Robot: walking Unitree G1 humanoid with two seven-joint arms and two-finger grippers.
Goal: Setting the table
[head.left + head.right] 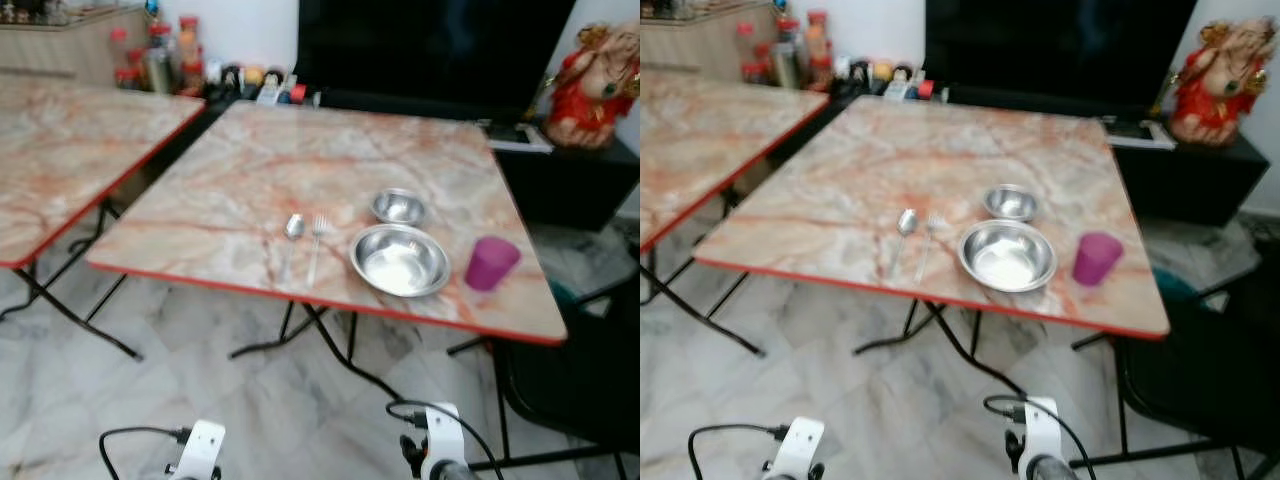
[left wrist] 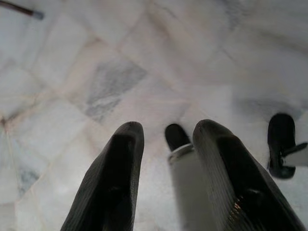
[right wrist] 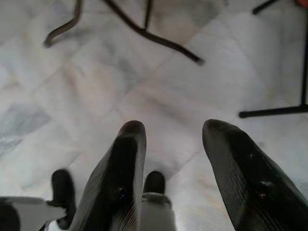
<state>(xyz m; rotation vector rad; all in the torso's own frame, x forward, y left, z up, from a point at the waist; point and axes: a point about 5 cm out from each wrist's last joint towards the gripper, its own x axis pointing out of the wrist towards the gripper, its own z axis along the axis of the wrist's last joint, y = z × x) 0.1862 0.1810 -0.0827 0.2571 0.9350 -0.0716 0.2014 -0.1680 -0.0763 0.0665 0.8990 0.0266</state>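
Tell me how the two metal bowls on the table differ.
The front bowl is larger and wider; the back bowl is clearly smaller. The front bowl sits near the table's edge, between the fork and the purple cup; the back bowl sits just behind it. Both are shiny, upright and look empty.

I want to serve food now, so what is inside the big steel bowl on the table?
The big steel bowl looks empty: only its shiny bottom shows. Its near inner wall is hidden by the rim. The small bowl behind it also looks empty.

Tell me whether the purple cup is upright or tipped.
Upright: the purple cup stands on its base on the table, open mouth up, right of the large steel bowl.
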